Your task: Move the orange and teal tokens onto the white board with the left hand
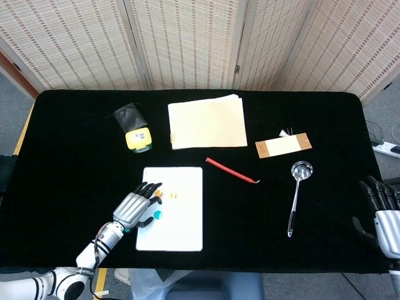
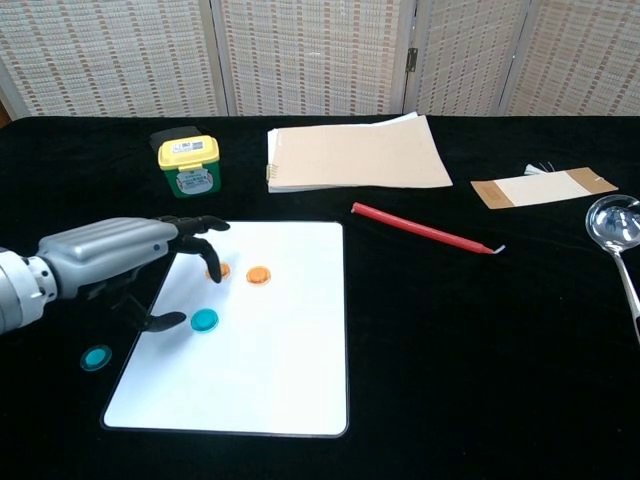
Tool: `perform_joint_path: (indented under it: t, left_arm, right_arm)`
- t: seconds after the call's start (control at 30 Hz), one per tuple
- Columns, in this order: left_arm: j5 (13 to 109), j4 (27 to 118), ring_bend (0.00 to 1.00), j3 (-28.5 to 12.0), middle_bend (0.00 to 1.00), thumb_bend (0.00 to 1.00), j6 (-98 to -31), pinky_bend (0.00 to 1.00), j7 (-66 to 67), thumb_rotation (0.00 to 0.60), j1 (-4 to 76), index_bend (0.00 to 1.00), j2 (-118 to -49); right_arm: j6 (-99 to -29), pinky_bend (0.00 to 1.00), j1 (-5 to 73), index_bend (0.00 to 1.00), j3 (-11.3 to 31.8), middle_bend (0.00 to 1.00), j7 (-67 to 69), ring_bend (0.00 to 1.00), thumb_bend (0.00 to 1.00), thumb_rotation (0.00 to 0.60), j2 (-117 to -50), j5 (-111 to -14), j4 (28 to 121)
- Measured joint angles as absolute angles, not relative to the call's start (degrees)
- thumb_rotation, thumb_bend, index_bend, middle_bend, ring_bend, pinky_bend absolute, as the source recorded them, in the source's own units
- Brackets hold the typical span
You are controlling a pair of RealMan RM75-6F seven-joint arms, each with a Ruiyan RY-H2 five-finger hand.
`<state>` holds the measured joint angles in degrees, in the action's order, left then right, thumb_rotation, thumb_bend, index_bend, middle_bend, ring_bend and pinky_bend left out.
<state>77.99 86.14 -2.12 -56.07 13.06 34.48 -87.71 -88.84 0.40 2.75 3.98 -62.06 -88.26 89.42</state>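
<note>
My left hand (image 2: 125, 258) hovers over the left edge of the white board (image 2: 270, 360), fingers spread and holding nothing. A teal token (image 2: 204, 320) lies flat on the board just off the thumb tip. Two orange tokens rest on the board: one in plain sight (image 2: 259, 274), the other (image 2: 221, 270) partly behind a finger. A second teal token (image 2: 96, 358) sits on the black table left of the board. In the head view the left hand (image 1: 133, 209) is at the board's (image 1: 181, 231) left side, with the teal token (image 1: 158, 214) beside it. My right hand (image 1: 381, 209) rests at the far right edge, fingers extended.
A yellow-green box (image 2: 191, 165) and a black pouch (image 1: 129, 115) stand behind the board. A cream folder (image 2: 355, 152) lies at the back centre. A red candle (image 2: 425, 229), a brown card (image 2: 540, 187) and a metal ladle (image 1: 296, 195) occupy the right half.
</note>
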Motion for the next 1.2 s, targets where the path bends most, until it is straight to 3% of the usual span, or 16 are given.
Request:
perform_joint_path:
  t: [0.3,0.63,1.2]
  left_arm:
    - [83.2,86.7,0.0,2.4,0.04,0.43,-61.3,0.0,10.0,0.6,30.3,0.42,-82.6]
    - [86.9,84.5,0.0,6.2,0.04,0.43,-64.6,0.0,7.9,0.6,26.3,0.42,-82.6]
    - [86.2,80.7,0.0,6.2,0.04,0.43,-63.1,0.0,7.5,0.6,24.5,0.42,-85.2]
  right_arm:
    - [-89.2,0.0,0.5,0.0,2.6,0.0,3.6,0.04,0.4,0.6,-62.2,-89.1,89.8]
    - [-89.2,0.0,1.0,0.0,2.5,0.0,2.5,0.04,0.4,0.6,-62.1,-90.3,90.9]
    - [-89.6,0.0,0.9,0.0,2.4,0.0,2.3,0.04,0.4,0.6,-61.8,-90.3,91.2]
